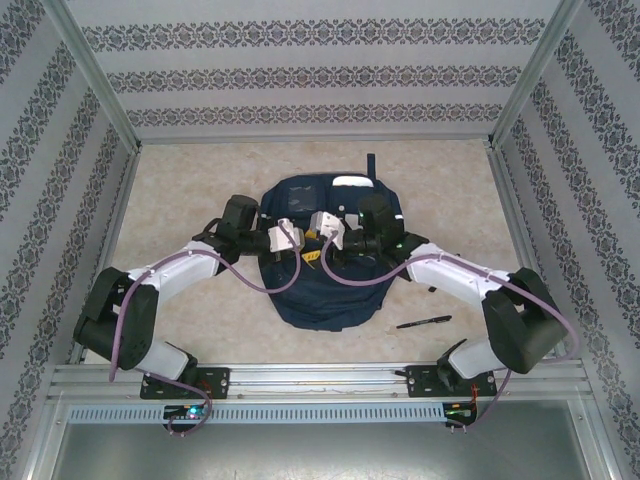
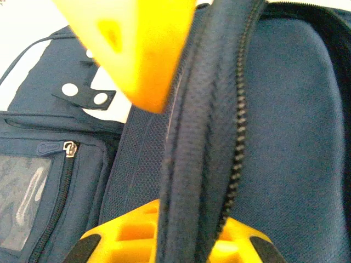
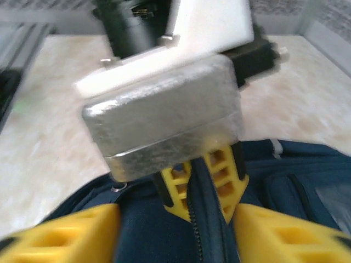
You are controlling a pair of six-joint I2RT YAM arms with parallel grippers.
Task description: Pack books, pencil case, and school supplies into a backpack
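Note:
The dark navy backpack [image 1: 330,295] lies flat in the middle of the table. Both grippers meet over its centre. My left gripper [image 1: 310,252] is shut on the raised zipper edge [image 2: 203,137] of the backpack, the fabric fold pinched between its yellow fingers [image 3: 216,170]. My right gripper [image 3: 175,230] faces it, open, its fingers [image 3: 82,233] standing wide on either side of the same zipper fold without pressing it. A slim black pen [image 1: 424,322], one of the school supplies, lies on the table right of the backpack. The books and the pencil case are out of view.
The backpack's front pocket with a clear window [image 2: 24,200] and a zip pull [image 2: 69,147] lies left of the pinched fold. Metal frame rails [image 1: 320,378] run along the near edge, and patterned walls close in the sides and back.

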